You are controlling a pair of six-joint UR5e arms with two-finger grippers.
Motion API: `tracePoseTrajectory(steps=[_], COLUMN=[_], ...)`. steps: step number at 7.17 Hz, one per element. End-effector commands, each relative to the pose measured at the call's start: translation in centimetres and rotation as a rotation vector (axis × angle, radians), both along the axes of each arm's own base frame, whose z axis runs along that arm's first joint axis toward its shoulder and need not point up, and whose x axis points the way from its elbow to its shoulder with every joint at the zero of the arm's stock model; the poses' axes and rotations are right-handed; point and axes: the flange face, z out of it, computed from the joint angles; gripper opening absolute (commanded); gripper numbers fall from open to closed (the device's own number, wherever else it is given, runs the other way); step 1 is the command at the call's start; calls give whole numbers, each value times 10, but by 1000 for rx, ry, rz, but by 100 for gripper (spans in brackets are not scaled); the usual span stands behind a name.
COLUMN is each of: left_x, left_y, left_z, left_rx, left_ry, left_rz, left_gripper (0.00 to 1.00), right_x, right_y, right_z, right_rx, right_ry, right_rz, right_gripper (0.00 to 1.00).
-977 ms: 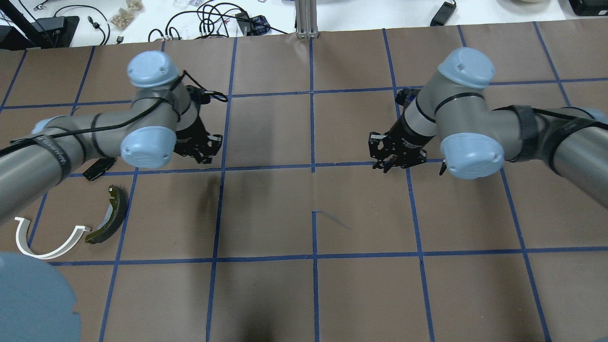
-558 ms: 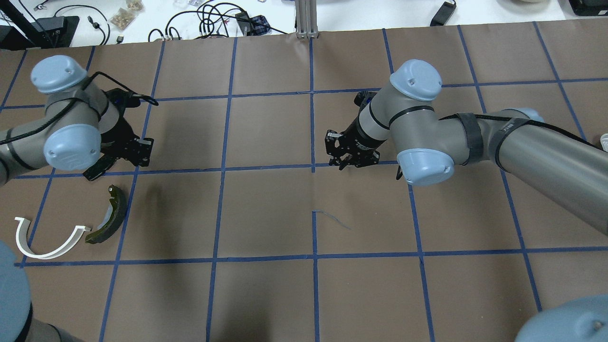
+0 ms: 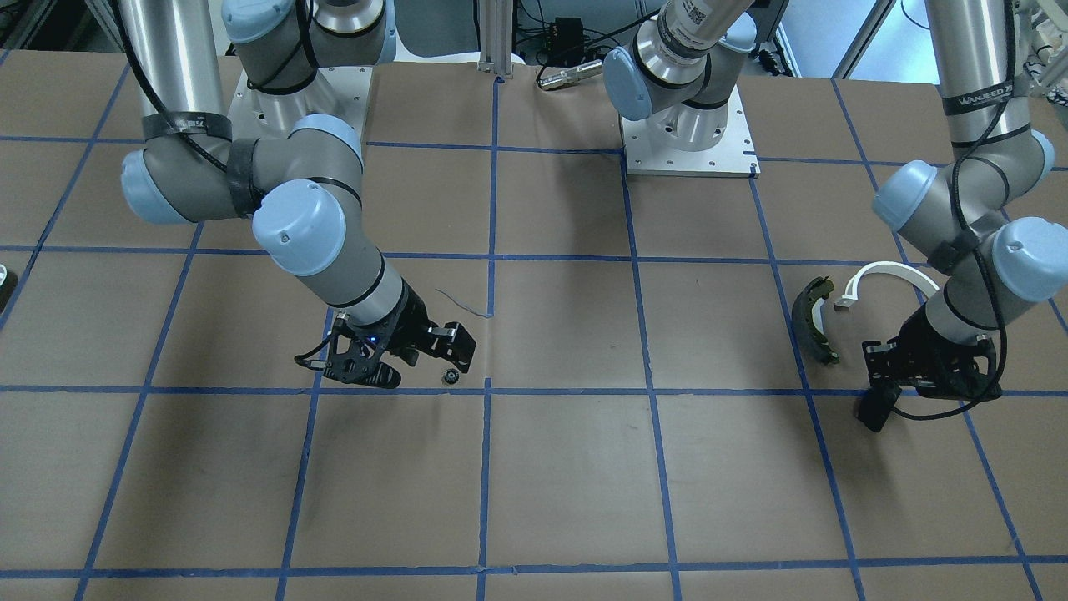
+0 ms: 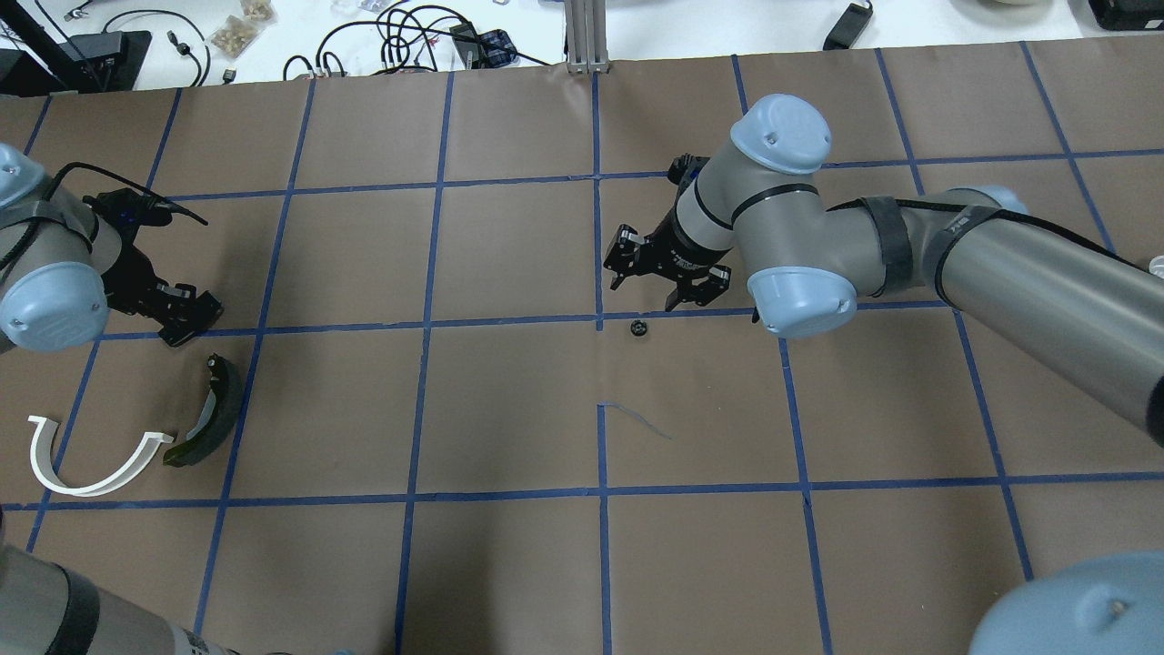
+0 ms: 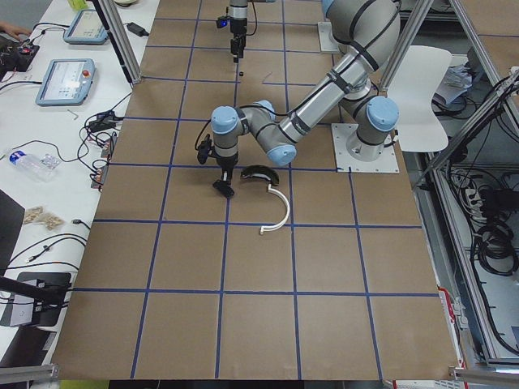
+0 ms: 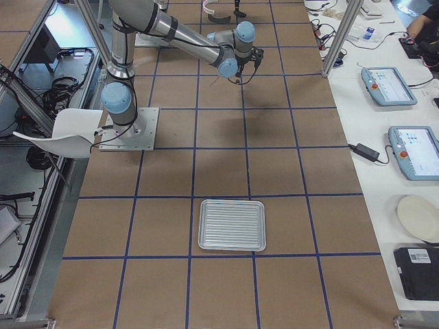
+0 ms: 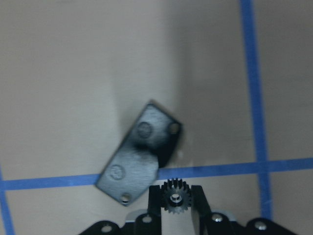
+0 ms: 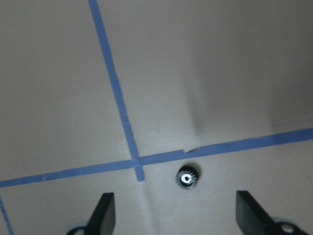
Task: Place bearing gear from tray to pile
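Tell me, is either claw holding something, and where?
The left gripper pinches a small gear by its toothed rim. The right gripper is open, holding nothing.

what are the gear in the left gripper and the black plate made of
Gear in the left gripper: probably dark metal, matte teeth around a shiny bore. Black plate: matte black with round raised spots, plastic or coated metal; blur leaves it open.

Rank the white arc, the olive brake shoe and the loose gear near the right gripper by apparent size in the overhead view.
1. white arc: widest span, though thin.
2. brake shoe: shorter but thicker, so close behind the arc.
3. loose gear: by far the smallest, a mere dot.
All three lie flat at one level, so nearness hardly skews this.
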Motion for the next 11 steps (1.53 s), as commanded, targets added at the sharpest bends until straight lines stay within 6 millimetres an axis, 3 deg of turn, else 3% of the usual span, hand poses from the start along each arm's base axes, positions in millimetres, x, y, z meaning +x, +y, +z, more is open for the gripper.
tracePoseTrajectory(steps=[1, 2, 3, 4, 5, 6, 7, 8, 9, 11], left_x=[7, 6, 5, 6, -4, -38, -96, -174, -245, -357], left_y=[-1, -2, -2, -6, -14, -25, -35, -38, -36, -24], left_z=[-7, -10, -9, -3, 12, 22, 34, 45, 40, 23], left_rx=[5, 5, 2, -9, -24, -52, -67, -81, -78, -61], left_ry=[2, 11, 13, 6, -7, 22, 33, 35, 55, 145], left_rz=[-26, -28, -30, -30, -39, -89, -86, -37, 51, 208], left_gripper=[52, 100, 100, 100, 100, 100, 100, 100, 100, 100], right_x=[-36, -56, -66, -82, -79, -76, -78, -81, -84, -82], right_y=[-33, -44, -35, -28, -11, 0, -1, 7, 16, 22], right_z=[65, 108, 172, 214, 247, 262, 259, 260, 255, 259], right_rx=[28, 57, 47, 51, 46, 12, -3, -14, -13, -54], right_ry=[264, 349, 350, 347, 332, 314, 323, 333, 333, 334], right_rz=[199, 212, 212, 205, 209, 227, 337, 442, 438, 402], right_gripper=[100, 100, 100, 100, 100, 100, 100, 96, 99, 100])
